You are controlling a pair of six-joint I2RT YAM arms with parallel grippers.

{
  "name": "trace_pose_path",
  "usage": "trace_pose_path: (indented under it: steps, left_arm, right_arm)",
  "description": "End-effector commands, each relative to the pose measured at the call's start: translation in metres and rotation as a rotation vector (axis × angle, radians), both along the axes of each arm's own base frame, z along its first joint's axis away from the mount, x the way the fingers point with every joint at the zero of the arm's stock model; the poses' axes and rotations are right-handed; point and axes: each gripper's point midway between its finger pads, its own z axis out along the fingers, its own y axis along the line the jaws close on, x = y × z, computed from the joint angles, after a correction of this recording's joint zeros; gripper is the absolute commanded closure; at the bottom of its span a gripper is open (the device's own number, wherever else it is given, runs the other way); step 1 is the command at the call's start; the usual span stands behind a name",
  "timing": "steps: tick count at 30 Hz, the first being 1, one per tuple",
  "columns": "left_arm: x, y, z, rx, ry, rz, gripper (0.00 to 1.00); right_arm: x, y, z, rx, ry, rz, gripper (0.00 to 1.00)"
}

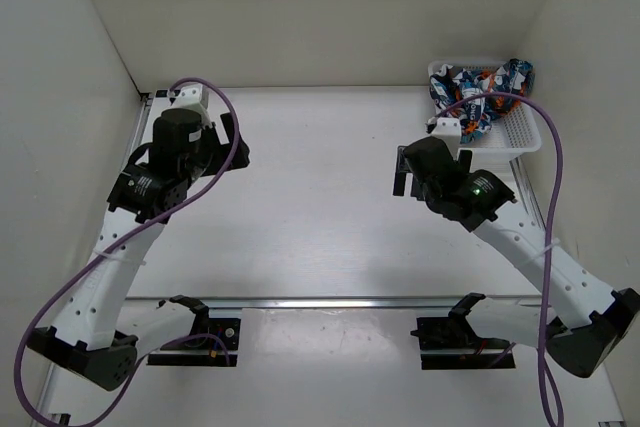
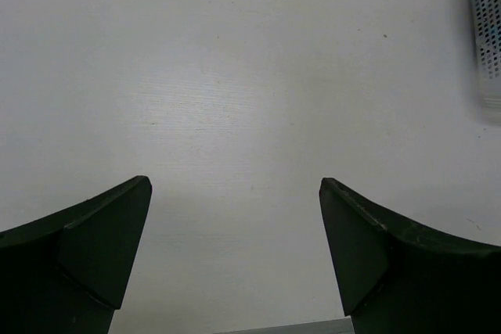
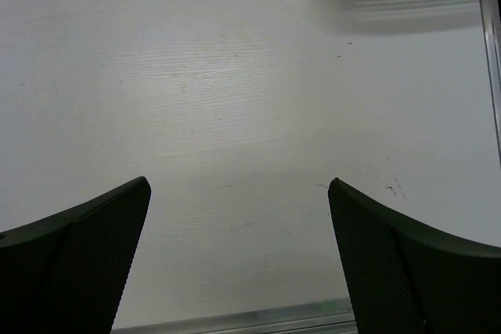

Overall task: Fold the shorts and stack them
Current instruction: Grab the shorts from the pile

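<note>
Right pincer [image 3: 239,184], wide and empty, hovers just beside the basket [image 1: 522,137] in the far right corner of the bench [image 1: 320,247], where the shorts [image 1: 480,87] lie crumpled. The left pincer [image 2: 235,181], equally wide, sits well apart.

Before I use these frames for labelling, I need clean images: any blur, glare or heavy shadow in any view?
Top external: sharp and evenly lit; the shorts in the basket read clearly. Left wrist: basket edge blurred at right, left gripper dark. Right wrist: soft striped shadow near the top, mild sheen on the table.
</note>
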Motion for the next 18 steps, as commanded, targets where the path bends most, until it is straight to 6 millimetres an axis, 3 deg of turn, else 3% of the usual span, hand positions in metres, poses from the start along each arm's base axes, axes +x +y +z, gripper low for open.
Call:
trace_pose_path:
  steps: [1, 8, 12, 14, 15, 16, 17, 18]
  left_arm:
    - [-0.006, -0.009, 0.028, -0.035, -0.072, -0.067, 0.0]
    - [-0.007, -0.018, 0.033, -0.068, -0.072, -0.103, 0.0]
    - [-0.006, -0.019, 0.021, -0.041, -0.046, -0.122, 0.0]
    - [-0.002, -0.017, 0.013, -0.027, -0.027, -0.109, 0.0]
    - [0.0, -0.018, 0.01, -0.023, -0.017, -0.108, 0.0]
    - [0.001, -0.021, 0.007, -0.025, -0.006, -0.118, 0.0]
    - [0.002, -0.024, 0.004, -0.028, 0.006, -0.131, 0.0]
    - [0.005, -0.031, -0.005, -0.028, 0.038, -0.164, 0.0]
  right_arm:
    - [0.002, -0.01, 0.001, -0.033, -0.018, -0.043, 0.01]
    - [0.005, -0.005, -0.007, -0.032, 0.005, -0.059, 0.01]
    - [0.03, -0.02, -0.002, -0.058, 0.018, -0.133, 0.01]
    - [0.057, -0.04, 0.007, -0.024, 0.016, -0.189, 0.12]
    - [0.072, -0.067, 0.008, 0.009, 0.027, -0.259, 0.18]
    - [0.084, -0.074, 0.007, 0.05, 0.041, -0.262, 0.28]
    - [0.105, -0.066, 0.001, 0.131, 0.088, -0.215, 0.35]
    - [0.119, -0.092, 0.001, 0.164, 0.096, -0.28, 0.42]
